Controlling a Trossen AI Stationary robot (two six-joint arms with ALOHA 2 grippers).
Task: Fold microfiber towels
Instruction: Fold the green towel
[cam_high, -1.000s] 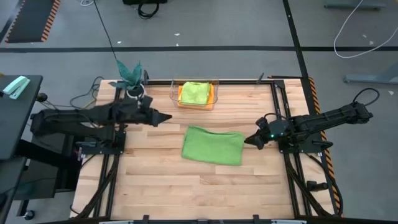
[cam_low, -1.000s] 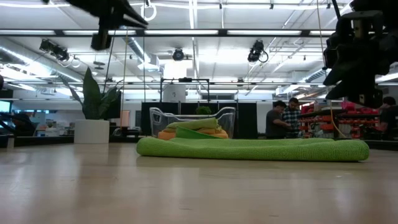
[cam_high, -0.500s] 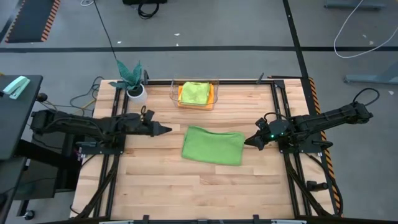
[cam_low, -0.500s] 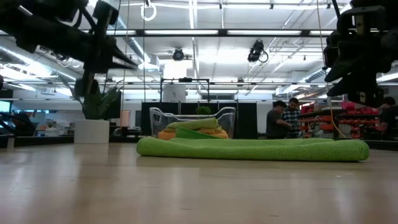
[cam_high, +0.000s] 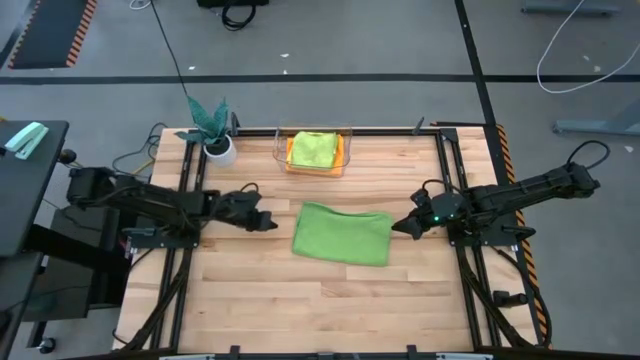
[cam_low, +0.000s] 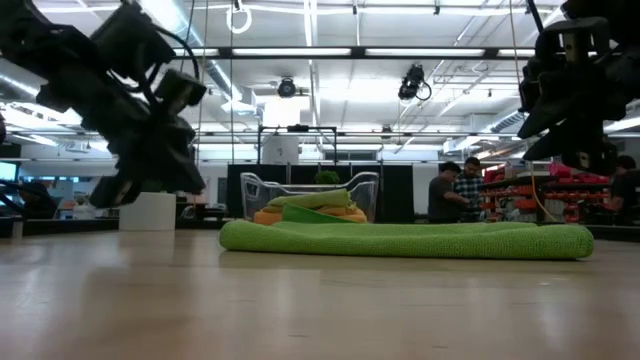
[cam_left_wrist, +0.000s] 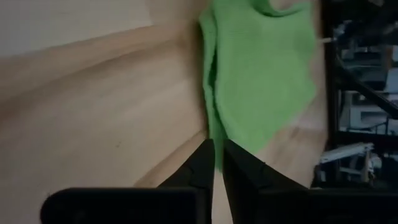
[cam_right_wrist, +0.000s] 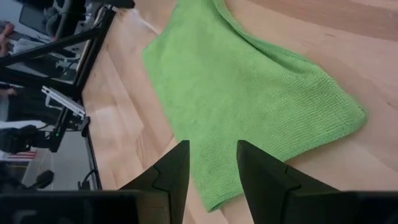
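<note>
Plant (cam_high: 210, 122) and bin (cam_high: 313, 152) stand behind the green towel (cam_high: 342, 234).

Plush green cloth (cam_high: 342, 234), matt wooden table (cam_high: 300, 300)

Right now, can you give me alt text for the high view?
A mid-green towel lies folded mid-table between the left gripper, nearly shut, and the open right gripper. Behind it, a clear bin holds more towels; a potted plant stands at the corner.

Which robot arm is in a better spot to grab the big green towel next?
Probably the right. The right gripper waits open right at the green towel's edge, while the left gripper sits nearly shut, a little short of it.
</note>
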